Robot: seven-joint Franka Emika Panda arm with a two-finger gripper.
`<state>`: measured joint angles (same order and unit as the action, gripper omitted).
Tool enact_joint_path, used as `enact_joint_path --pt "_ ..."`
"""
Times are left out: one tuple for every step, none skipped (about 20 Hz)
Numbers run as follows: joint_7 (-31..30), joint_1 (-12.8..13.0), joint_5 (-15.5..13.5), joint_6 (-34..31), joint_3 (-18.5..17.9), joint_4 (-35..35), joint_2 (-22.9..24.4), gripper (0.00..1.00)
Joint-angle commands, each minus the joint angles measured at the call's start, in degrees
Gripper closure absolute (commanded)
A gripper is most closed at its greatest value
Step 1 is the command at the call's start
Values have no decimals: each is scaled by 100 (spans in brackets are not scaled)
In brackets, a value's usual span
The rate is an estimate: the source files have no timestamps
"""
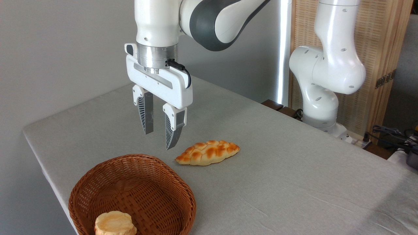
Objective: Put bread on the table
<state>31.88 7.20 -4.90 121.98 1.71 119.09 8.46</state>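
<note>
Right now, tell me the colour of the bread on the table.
The bread is golden-orange with toasted brown patches, seen clearly in the fixed camera view.

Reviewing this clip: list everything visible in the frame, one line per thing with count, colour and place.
bread: 1, golden-orange braided loaf, lying on the table right of the basket
bun: 1, pale round, inside the basket at its near edge
basket: 1, brown wicker, near-left table corner
table: 1, light grey cloth surface
wooden screen: 1, light wood, back right
cables: dark, far right edge
arm: 1, white and grey, base at back right
claw: 1, white, open and empty, above the table left of the bread
</note>
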Motion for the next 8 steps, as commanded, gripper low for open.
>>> enact_joint_path --pt "55 10 6 54 -40 -263 -160 0" --pt "64 10 6 54 -40 -272 -169 0" --pt "125 10 15 54 -74 -281 -160 0" --pt "247 10 15 45 -118 -281 -169 0" --pt "335 10 15 45 -127 -281 -160 0" --pt "362 10 6 45 -136 -281 -160 0" --pt "354 10 6 45 -145 -281 -160 0" --pt "319 10 -2 45 -154 -281 -160 0"
